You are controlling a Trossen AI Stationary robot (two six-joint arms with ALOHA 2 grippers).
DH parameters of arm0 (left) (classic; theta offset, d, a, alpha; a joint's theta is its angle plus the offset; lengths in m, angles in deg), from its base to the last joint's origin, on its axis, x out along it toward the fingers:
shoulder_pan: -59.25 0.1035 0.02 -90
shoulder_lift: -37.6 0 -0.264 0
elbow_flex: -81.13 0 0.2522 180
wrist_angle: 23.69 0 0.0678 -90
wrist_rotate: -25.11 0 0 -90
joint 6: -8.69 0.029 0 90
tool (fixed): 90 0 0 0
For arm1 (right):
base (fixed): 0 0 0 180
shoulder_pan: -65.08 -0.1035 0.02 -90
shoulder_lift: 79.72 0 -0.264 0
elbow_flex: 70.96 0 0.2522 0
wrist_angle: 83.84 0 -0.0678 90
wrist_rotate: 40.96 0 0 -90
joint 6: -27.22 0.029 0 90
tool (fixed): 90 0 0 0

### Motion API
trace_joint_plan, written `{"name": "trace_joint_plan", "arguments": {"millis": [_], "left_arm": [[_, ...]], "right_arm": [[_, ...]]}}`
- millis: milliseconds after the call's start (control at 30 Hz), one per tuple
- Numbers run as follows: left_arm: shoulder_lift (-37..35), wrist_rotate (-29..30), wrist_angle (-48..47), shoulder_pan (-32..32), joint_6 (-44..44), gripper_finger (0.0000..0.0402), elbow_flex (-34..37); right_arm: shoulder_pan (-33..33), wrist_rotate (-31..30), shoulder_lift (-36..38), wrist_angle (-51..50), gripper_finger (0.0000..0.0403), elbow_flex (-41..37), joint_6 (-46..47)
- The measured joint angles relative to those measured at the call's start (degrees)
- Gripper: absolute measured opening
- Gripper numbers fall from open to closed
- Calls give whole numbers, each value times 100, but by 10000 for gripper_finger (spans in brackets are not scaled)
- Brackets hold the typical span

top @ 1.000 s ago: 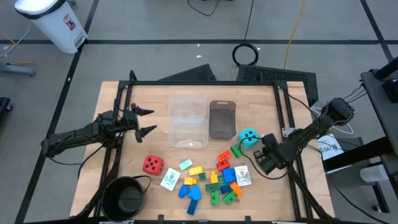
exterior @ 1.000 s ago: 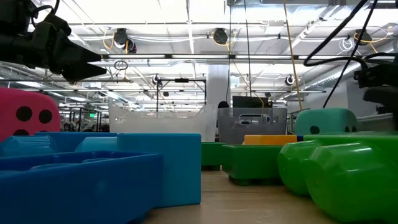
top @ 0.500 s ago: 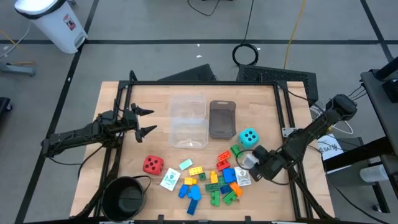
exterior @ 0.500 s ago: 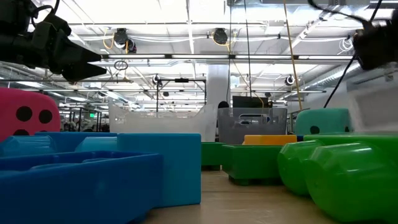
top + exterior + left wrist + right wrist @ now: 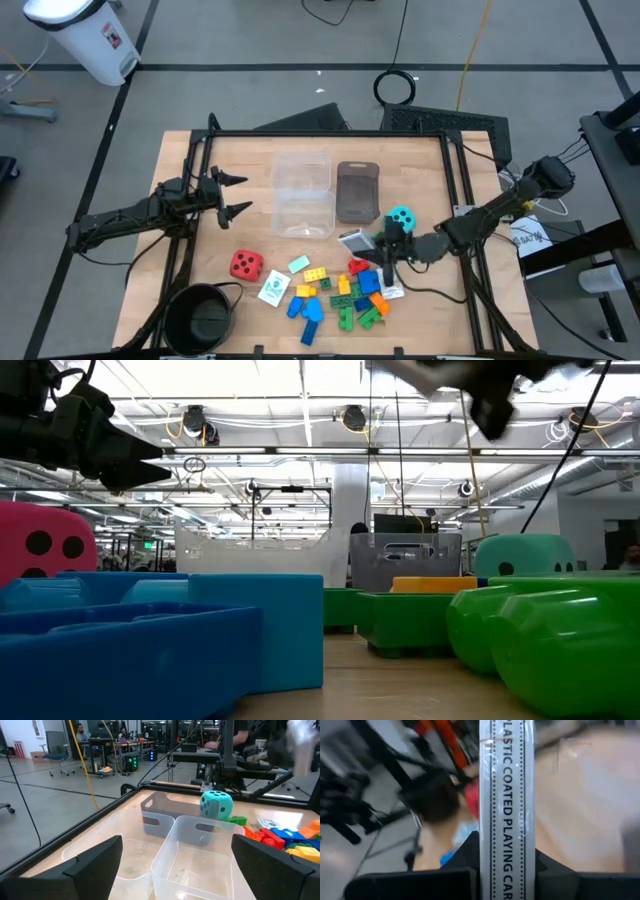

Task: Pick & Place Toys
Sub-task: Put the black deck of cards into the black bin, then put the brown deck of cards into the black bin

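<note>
My right gripper [image 5: 374, 244] hangs level over the brick pile [image 5: 345, 290], shut on a white card pack [image 5: 352, 240] printed "PLASTIC COATED PLAYING". The low view shows this gripper [image 5: 488, 405] high up. The teal die [image 5: 401, 217] sits on the table just behind it, and the red die [image 5: 246, 264] sits left of the pile. Other white cards [image 5: 272, 288] lie flat among the bricks. My left gripper [image 5: 236, 196] waits open at the table's left, level, facing the tubs. My right gripper pinches the card pack between its two fingers [image 5: 466, 854], one on each broad face, with the printed narrow edge [image 5: 506, 805] toward the wrist camera. The fingers lie level, pointing toward the table's left. The pack juts out ahead of them, lifted clear of the table.
Two clear tubs [image 5: 303, 195] and a grey tray [image 5: 357, 192] stand side by side at mid-table. A round black bowl [image 5: 205, 315] sits at the near left corner. A black frame [image 5: 462, 200] runs along the table's edges.
My right gripper has risen and swung toward the table's left, from right of the pile to above its far edge. It has tipped from pointing down to level and rolled, staying shut. The white card pack has come up with it, clear of the table.
</note>
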Motion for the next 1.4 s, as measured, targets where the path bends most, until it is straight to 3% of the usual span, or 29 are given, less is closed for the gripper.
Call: {"name": "trace_joint_plan", "arguments": {"millis": [167, 400, 567, 800, 1000, 1400], "left_arm": [[0, 20, 2, 0, 1, 379, 0], [0, 26, 4, -1, 2, 379, 0], [0, 24, 2, 0, 2, 379, 0], [0, 24, 2, 0, 2, 379, 0], [0, 26, 2, -2, 2, 379, 0], [0, 27, 0, -2, 2, 379, 0]], "right_arm": [[761, 177, -333, 572, 42, 1, -242], [2161, -107, -647, -694, 41, -5, 849], [2738, -80, -793, -1390, 45, -3, 1072], [2926, 233, -887, -1748, 49, -2, 1067], [2930, -213, -933, -1846, 72, -5, 1150], [3000, -246, -928, -1753, 189, -3, 782]]}}
